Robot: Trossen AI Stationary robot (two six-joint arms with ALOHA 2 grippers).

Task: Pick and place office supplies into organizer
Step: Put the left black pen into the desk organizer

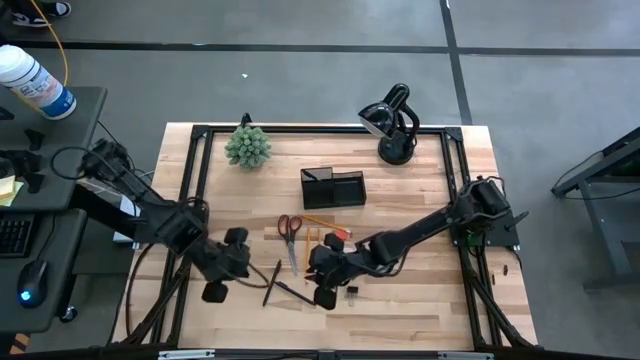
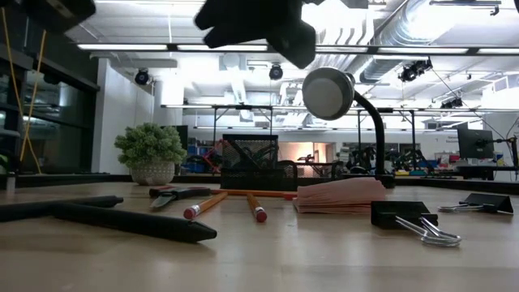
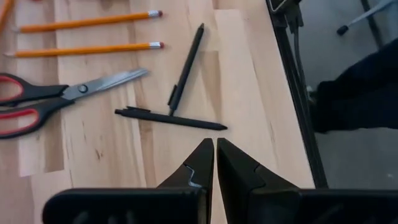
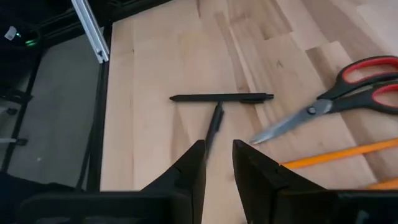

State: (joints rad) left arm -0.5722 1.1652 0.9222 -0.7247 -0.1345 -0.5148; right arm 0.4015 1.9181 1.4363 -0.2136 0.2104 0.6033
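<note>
on the table [image 1: 420,310] lie two pens [image 3: 171,118], three pencils [image 3: 87,23], one scissors [image 3: 43,102].

Two pens [image 1: 276,284] lie in front of the scissors [image 1: 290,238].

Pale wood table [image 1: 420,300], matt black pens [image 3: 171,118], shiny metal scissor blades [image 3: 109,84]

We see our right gripper [image 4: 217,165] with its two dark fingers [image 4: 186,171] parted by a narrow gap, holding nothing, above the wooden table [image 4: 155,68]. Beyond them two black pens [image 4: 221,98] lie in a T, touching. Near them lie the red-handled scissors [image 4: 336,99], blades shut, and beside those a yellow-orange pencil [image 4: 339,154].
</note>
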